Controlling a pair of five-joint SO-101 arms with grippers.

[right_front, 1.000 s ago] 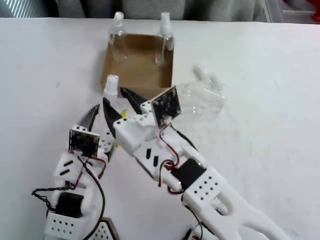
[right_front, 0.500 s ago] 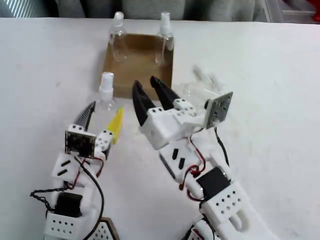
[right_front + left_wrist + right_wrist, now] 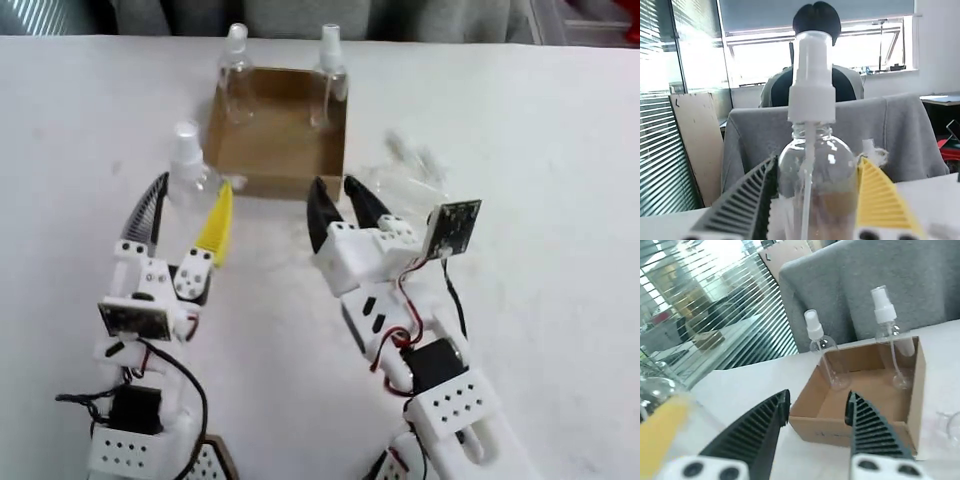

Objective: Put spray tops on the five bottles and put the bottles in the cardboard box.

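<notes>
At centre left of the high view, just outside the cardboard box, the left jaws stand clamped on the bottle, while the right jaws, now apart, have withdrawn from its spray top, which suggests capping is complete and boxing is next.

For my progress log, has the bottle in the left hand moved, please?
Yes; the bottle has shifted left, away from the cardboard box's front corner.

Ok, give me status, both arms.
Left gripper shut on capped bottle, beside the box. Right gripper open, empty, at box front. Two bottles in box. Nothing but the yellow jaw between bottle and box.
</notes>
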